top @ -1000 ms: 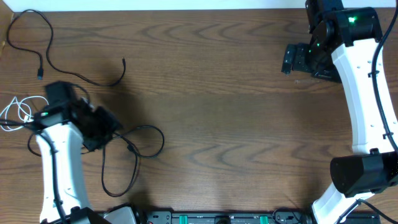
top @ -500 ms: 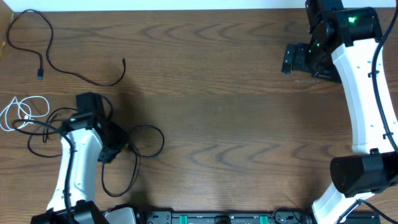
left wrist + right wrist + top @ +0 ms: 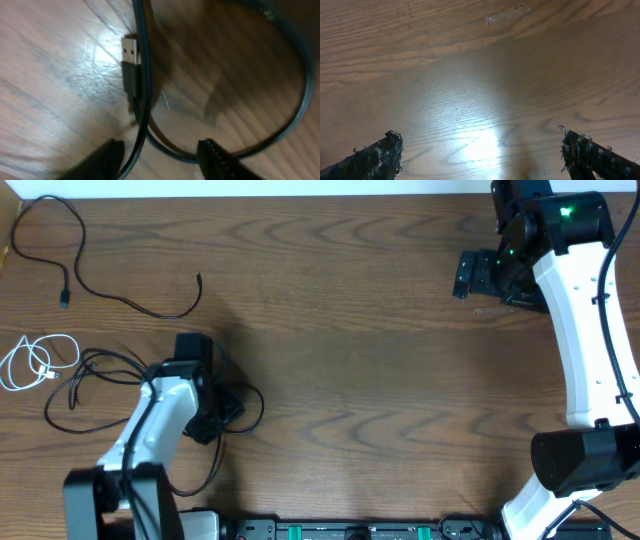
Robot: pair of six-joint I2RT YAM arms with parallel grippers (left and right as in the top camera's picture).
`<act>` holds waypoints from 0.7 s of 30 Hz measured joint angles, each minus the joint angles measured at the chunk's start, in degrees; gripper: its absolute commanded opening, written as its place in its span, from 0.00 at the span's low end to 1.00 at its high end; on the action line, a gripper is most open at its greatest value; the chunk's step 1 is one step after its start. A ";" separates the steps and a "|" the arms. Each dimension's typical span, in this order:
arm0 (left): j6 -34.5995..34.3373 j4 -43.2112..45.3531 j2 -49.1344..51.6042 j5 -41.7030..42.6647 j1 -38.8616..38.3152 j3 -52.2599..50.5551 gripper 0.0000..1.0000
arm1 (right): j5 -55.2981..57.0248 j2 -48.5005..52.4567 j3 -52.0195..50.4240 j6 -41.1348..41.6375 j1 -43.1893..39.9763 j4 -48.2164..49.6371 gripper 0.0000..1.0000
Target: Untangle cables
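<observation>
Several black cables bunched around left gripper, jaws half spread over one of them, right by USB plug. Right gripper well apart, spread wide, empty. Centre just one before pinching, lol.

Tabletop is mid-brown wood with darker wavy grain. Black cable near the far left corner, black tangle and a white cable by the left edge. USB plug is silver. Left arm and right arm: white, black joints, green light on the right.
</observation>
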 measured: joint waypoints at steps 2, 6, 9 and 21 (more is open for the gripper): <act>0.31 0.15 1.81 0.00 -0.28 -0.02 0.09 | -0.02 0.00 0.00 0.00 0.00 0.00 0.99; 0.31 0.22 3.61 0.02 -0.37 -0.02 0.08 | 0.00 0.00 0.00 0.00 0.00 0.00 0.99; 0.31 0.20 3.58 0.70 -0.37 0.02 0.08 | 0.00 0.00 0.00 0.00 0.00 0.00 0.99; -9.05 5.90 -0.17 12.74 5.70 5.01 0.08 | 0.00 0.00 0.00 0.00 0.00 0.02 0.99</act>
